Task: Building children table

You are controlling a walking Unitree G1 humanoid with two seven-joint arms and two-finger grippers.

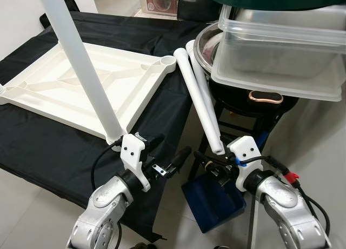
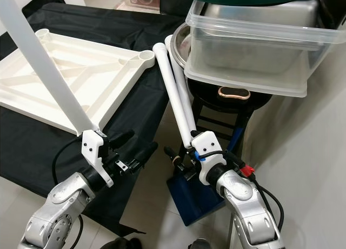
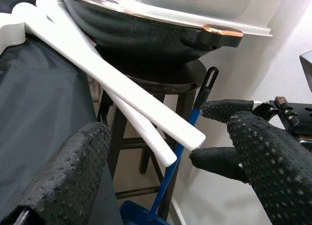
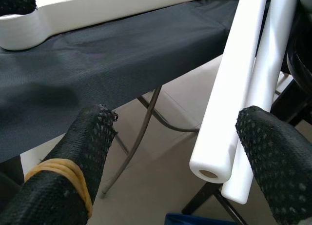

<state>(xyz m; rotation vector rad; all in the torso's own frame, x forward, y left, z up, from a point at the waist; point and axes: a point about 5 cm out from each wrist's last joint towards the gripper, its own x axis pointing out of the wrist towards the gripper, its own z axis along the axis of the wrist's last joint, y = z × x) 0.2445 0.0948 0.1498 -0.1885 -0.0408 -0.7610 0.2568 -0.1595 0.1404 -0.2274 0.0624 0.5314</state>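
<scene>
The white table top (image 1: 81, 87) lies upside down on a black-covered table (image 1: 48, 146). One white leg (image 1: 81, 54) stands fitted in its near corner socket. Two loose white legs (image 1: 203, 103) lie side by side across the black table's right edge, their near ends hanging over the floor. My left gripper (image 1: 173, 146) is open just right of the fitted leg's base, holding nothing. My right gripper (image 4: 178, 132) is open right at the loose legs' near ends (image 4: 229, 88), which sit between its fingers without touching them.
Right of the table, a black stool (image 1: 238, 119) carries a black pan (image 1: 254, 100), a metal bowl and stacked clear plastic tubs (image 1: 281, 49). A blue dustpan (image 1: 213, 203) sits on the floor below my right gripper. A white wall runs along the right.
</scene>
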